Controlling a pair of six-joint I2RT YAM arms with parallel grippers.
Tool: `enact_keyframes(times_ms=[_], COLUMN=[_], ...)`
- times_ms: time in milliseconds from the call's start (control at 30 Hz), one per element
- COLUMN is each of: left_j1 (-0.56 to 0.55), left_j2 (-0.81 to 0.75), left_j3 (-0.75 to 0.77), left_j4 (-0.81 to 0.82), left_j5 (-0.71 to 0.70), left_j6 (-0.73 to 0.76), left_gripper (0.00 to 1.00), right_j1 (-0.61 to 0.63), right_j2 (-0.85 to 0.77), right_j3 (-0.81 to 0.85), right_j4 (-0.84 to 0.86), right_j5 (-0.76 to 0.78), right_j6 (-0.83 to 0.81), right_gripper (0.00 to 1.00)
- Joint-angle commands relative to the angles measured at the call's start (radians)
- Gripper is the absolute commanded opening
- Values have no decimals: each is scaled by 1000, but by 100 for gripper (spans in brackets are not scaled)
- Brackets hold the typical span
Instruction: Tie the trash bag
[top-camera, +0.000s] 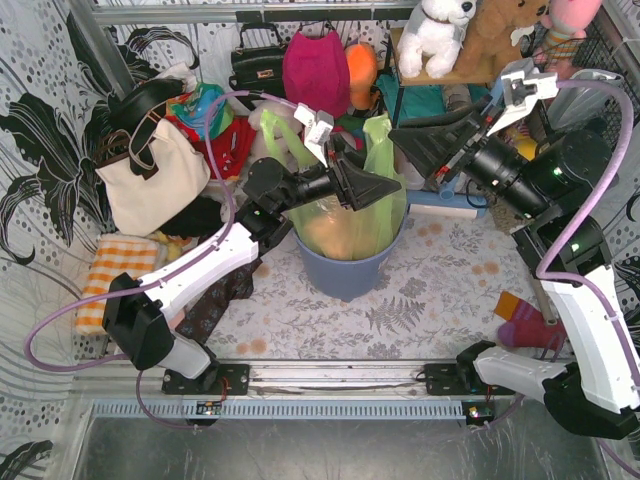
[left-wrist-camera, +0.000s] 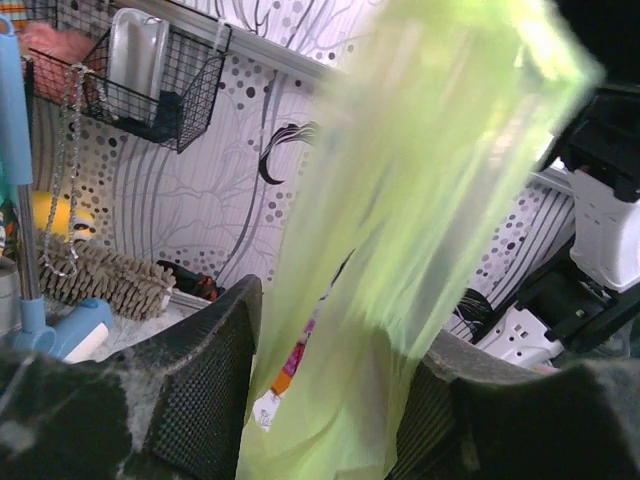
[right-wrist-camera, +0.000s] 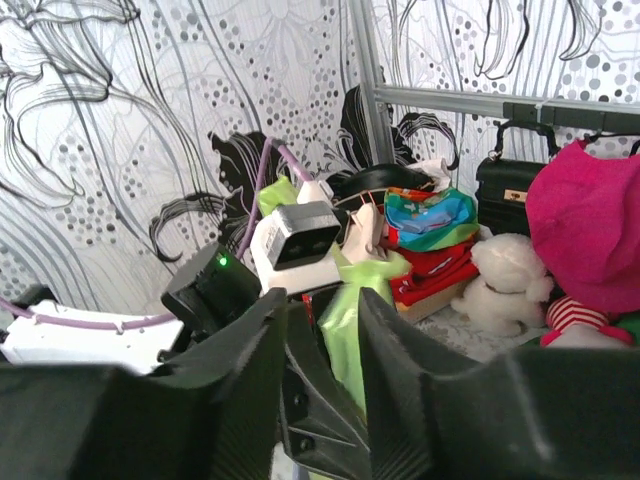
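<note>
**Over the bin: green flaps up, grippers at close quarters**

On the fern-print table (top-camera: 300, 320) sits the round blue-grey bin (top-camera: 345, 278), smooth-walled. The bag (top-camera: 352, 222) lines it: thin, crinkly, translucent light green, with crumpled pinkish paper (top-camera: 318, 238) showing through. Two flaps rise above the rim, one left, one right. Left gripper (left-wrist-camera: 340, 320) straddles the right flap, jaws apart and released, plastic running between them. Right gripper (right-wrist-camera: 322, 300) sits near that flap's top, jaws part open and empty, the green plastic just beyond the fingertips. Handbags (top-camera: 150, 180) crowd the far left, and printed cloth lies between bin and near edge.
</note>
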Motion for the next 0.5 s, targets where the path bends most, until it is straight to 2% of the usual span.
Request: enact_keyframes(times_ms=[0,67,167,267,467], left_j1=[-5,-5,-5,-5,-3], left_j2=[-6,-8,-4,-4,0], left_j3=[36,42,60,70,78], left_j4=[7,9,-8,-19,-27], left_j5=[-61,-66,-67,-68,-71], left_j6=[10,16,30,36,42], left_gripper=[56,57,57,57,57], right_j1=[1,0,1,0,2], right_j2=[-10,10,52,92,125], right_j3=[68,108,147,148,103], right_j4=[-45,-121,-194,-204,-67], right_j5=[117,181,219,193,1], right_j6=[14,11,-6,-18,-29], right_gripper=[48,61,68,71,71])
